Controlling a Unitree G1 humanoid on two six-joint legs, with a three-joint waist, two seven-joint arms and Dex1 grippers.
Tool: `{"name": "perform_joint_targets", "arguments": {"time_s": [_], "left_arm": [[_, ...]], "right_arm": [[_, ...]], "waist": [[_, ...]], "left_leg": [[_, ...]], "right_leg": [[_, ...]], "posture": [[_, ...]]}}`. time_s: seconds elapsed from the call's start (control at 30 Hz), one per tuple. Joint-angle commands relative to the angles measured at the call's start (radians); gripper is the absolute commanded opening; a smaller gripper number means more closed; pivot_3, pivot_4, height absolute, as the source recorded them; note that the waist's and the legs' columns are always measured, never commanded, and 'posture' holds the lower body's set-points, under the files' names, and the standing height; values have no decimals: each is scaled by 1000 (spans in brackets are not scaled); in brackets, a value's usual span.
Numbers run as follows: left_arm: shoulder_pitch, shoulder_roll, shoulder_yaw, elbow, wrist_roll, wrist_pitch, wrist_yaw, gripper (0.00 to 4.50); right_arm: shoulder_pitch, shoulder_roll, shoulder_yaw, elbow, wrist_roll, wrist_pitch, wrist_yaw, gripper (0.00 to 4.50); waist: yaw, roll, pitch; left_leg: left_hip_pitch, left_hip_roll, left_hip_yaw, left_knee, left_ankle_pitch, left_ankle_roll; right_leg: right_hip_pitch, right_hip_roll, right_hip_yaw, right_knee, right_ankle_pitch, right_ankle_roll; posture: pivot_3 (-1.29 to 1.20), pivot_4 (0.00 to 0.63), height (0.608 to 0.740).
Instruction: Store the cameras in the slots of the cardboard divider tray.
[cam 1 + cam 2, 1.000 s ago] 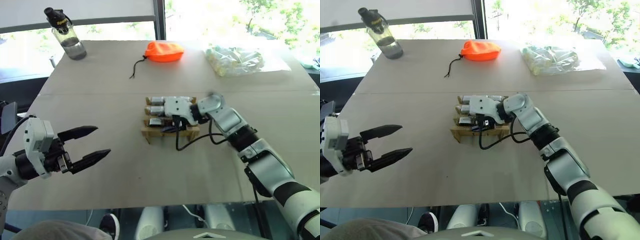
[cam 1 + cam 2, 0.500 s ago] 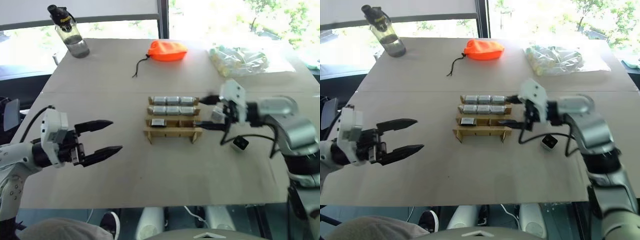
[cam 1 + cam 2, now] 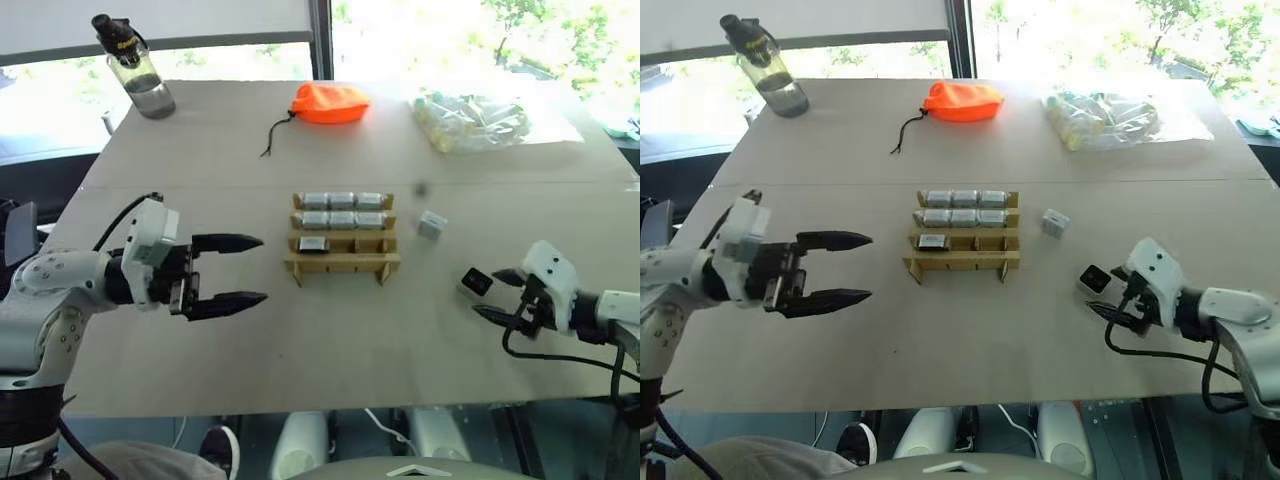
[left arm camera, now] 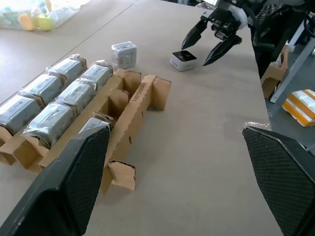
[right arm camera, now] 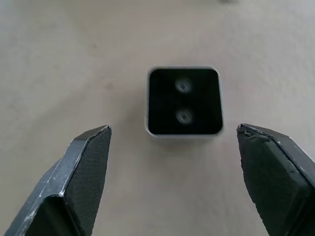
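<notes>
The cardboard divider tray (image 3: 340, 262) sits mid-table. Its two far rows each hold three silver cameras (image 3: 343, 209), and one more camera (image 3: 313, 243) lies in the left slot of the third row. A loose silver camera (image 3: 432, 224) rests just right of the tray. A black-faced camera (image 3: 476, 282) lies nearer the front right; in the right wrist view this camera (image 5: 183, 103) lies just ahead of the two fingertips. My right gripper (image 3: 490, 294) is open, low over the table beside it. My left gripper (image 3: 260, 269) is open and empty, left of the tray, pointing at it.
A water bottle (image 3: 135, 68) stands at the far left corner. An orange drawstring pouch (image 3: 328, 102) and a clear plastic bag (image 3: 470, 120) of pale tubes lie along the far edge. The table's front edge runs well back from both grippers.
My right arm has swung away from the tray to the front right, ending at the black-faced camera. The left gripper has edged toward the tray. The loose silver camera now shows beside the tray.
</notes>
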Motion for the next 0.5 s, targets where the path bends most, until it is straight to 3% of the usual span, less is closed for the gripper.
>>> {"name": "perform_joint_targets", "arguments": {"time_s": [0.03,0.33,0.43,0.5], "left_arm": [[-17,25,4,-2,4,-10,-24,4500],[8,33,26,-28,-6,4,-18,4500],[27,37,40,-43,-10,7,-13,4500],[40,37,49,-59,-17,13,-6,4500]], "right_arm": [[-20,23,7,22,-7,-54,-35,4032],[-62,49,41,66,21,-74,-40,4032],[-61,40,45,72,31,-66,-32,3099],[-59,34,48,76,34,-63,-27,2142]], "waist": [[1,0,0],[4,-1,0],[5,-1,0],[5,-1,0]], "left_leg": [[0,0,0,0,0,0],[0,0,1,0,0,0],[0,0,1,0,0,0],[0,0,1,0,0,0]], "right_leg": [[0,0,0,0,0,0],[0,0,1,0,2,-3],[0,0,1,0,2,-3],[0,0,1,0,2,-3]], "posture": [[0,150,740],[0,150,740],[0,150,740],[0,150,740]]}}
